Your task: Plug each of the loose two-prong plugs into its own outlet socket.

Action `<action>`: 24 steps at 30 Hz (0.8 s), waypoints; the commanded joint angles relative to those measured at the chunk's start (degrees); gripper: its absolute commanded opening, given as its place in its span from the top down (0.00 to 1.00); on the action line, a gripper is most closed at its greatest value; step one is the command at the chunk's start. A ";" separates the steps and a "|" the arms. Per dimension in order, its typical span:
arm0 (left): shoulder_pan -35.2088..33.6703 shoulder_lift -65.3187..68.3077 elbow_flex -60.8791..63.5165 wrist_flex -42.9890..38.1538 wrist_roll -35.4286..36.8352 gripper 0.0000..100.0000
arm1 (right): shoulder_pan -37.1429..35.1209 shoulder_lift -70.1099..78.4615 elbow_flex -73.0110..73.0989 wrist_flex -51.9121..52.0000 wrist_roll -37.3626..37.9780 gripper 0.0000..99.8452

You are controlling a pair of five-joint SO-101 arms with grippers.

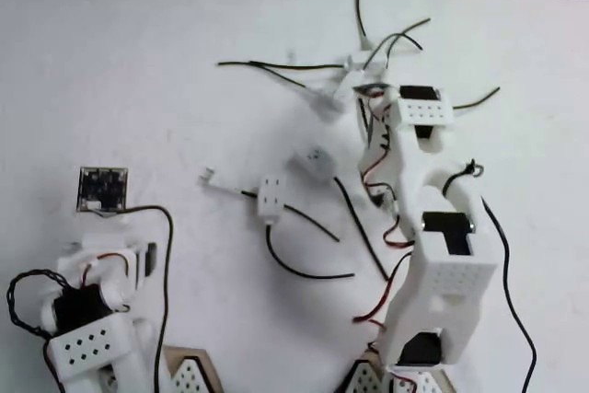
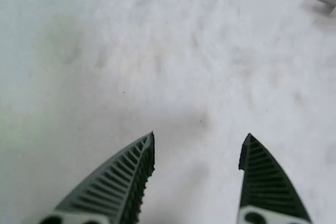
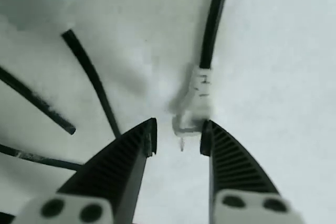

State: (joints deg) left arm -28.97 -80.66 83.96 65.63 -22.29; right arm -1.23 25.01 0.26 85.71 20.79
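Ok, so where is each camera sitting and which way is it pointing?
High view: fixed above the table, looking down; left arm folded back, right arm stretched out.
Left wrist view: on the left arm, facing bare table; left gripper open.
Right wrist view: on the right arm, facing a white plug on a black cord; right gripper open.
Shared: high and right wrist views both show black cords.

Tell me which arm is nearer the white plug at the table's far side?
Right. Its open fingers have the white plug at their tips; the left arm sits folded back, far from it.
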 commanded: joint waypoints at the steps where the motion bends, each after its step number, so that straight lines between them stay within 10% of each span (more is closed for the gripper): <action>1: 0.66 -0.75 -0.26 -1.14 0.26 0.74 | 1.27 0.04 1.85 -1.36 0.70 0.86; 24: 0.66 -0.75 -0.18 -1.14 0.26 0.74 | 1.19 -0.57 2.02 -5.32 0.70 0.97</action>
State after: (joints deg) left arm -28.97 -80.66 83.96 65.63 -22.29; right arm -0.26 25.54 2.73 80.88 20.97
